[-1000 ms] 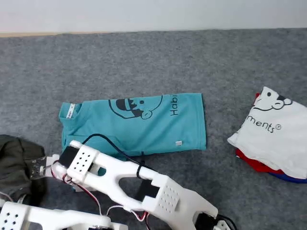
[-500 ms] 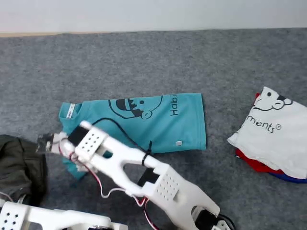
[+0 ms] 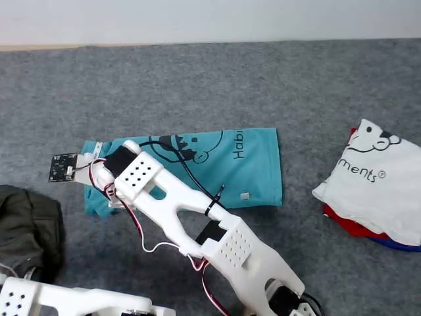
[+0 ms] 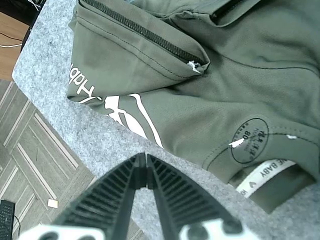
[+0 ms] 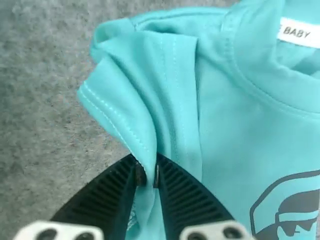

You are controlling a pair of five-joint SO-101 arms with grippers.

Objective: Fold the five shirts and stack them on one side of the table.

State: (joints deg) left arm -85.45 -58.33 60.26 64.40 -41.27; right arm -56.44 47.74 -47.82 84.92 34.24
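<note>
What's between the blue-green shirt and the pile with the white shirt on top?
Only bare grey felt tabletop, in the high view, between the teal printed shirt and the white-topped pile of folded shirts.

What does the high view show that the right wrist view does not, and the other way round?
The high view adds the pile of folded shirts, white on top of red and blue, at one side of the table, the dark olive shirt at the other side, and the white arm lying across the teal printed shirt. The right wrist view adds the right gripper, shut on a fold of the sleeve. Both share the teal printed shirt and the grey felt table.
</note>
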